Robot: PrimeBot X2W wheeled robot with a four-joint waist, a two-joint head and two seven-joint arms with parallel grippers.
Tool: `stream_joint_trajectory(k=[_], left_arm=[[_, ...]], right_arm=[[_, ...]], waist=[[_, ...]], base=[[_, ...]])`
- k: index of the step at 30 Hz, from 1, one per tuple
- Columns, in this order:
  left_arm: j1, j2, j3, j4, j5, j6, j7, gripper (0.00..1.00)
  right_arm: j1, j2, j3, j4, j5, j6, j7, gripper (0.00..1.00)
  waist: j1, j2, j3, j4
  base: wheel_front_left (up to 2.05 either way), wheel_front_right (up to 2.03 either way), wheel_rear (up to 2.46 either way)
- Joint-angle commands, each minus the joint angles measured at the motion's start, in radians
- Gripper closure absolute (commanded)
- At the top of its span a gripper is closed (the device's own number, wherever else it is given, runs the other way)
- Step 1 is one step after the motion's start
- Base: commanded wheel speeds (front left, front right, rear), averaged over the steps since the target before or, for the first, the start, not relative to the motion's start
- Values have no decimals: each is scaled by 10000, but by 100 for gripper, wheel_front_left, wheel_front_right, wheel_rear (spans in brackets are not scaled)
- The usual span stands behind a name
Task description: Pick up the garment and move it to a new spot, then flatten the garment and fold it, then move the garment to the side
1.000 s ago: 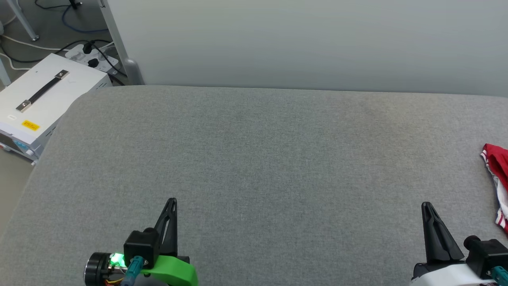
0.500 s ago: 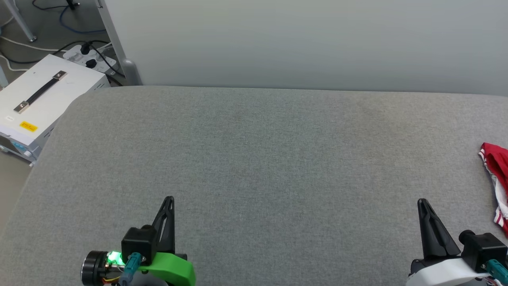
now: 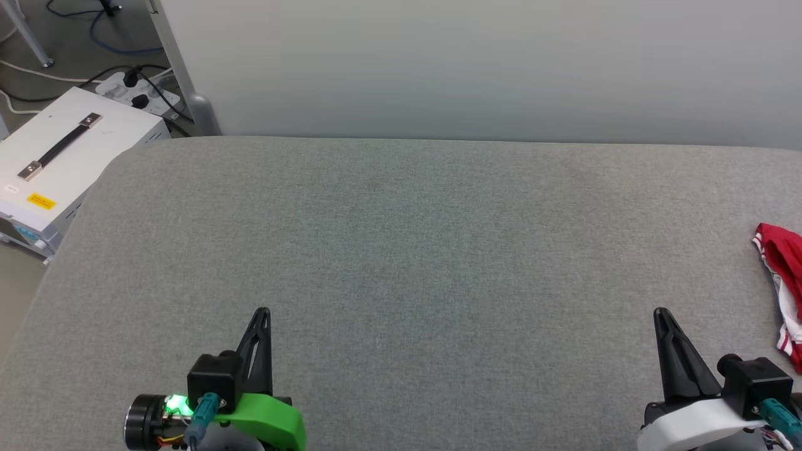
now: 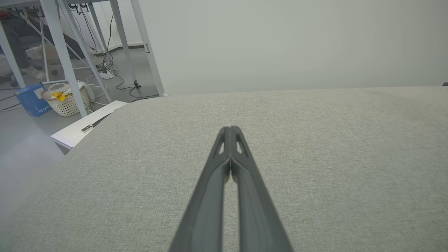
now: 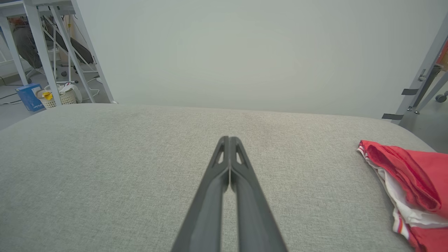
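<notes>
The garment point(image 3: 783, 275) is a red and white T-shirt bunched at the far right edge of the grey padded table point(image 3: 413, 238); part of it runs out of the head view. In the right wrist view the garment point(image 5: 409, 182) lies well to the right of my right gripper point(image 5: 229, 140), untouched. My right gripper point(image 3: 659, 314) is shut and empty near the table's front right. At the front left, my left gripper point(image 3: 263, 313) is shut and empty too, its fingertips pressed together point(image 4: 230, 130) above bare fabric.
A white case with a black handle point(image 3: 56, 163) stands on the floor off the table's left edge, beside a power strip and cables point(image 3: 135, 88). A pale wall point(image 3: 476, 69) runs behind the table. Metal frame legs and a basket point(image 4: 66, 99) stand at the far left.
The whole head picture has drifted slightly left and up, so the camera moved. Both grippers stay shut, and the garment lies where it was.
</notes>
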State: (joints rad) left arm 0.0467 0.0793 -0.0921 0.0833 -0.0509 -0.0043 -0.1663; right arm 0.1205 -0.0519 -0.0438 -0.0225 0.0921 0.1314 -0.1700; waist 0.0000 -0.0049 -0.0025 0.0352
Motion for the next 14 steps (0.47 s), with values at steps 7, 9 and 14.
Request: stream_joint_trajectory(k=[7, 9, 14], left_arm=[[-172, -74, 114, -125, 138, 18, 167, 100], [-180, -80, 136, -144, 148, 18, 207, 100], [-200, -95, 191, -192, 174, 20, 309, 100]], right_arm=[[-249, 7, 62, 57, -137, -3, 203, 100], [-274, 7, 72, 61, -158, -3, 243, 100], [-340, 8, 98, 73, -211, -3, 345, 100]], waist=[[0, 20, 2, -32], [0, 20, 3, -40], [0, 22, 4, -62]], base=[[0, 0, 0], [0, 0, 0], [0, 0, 0]])
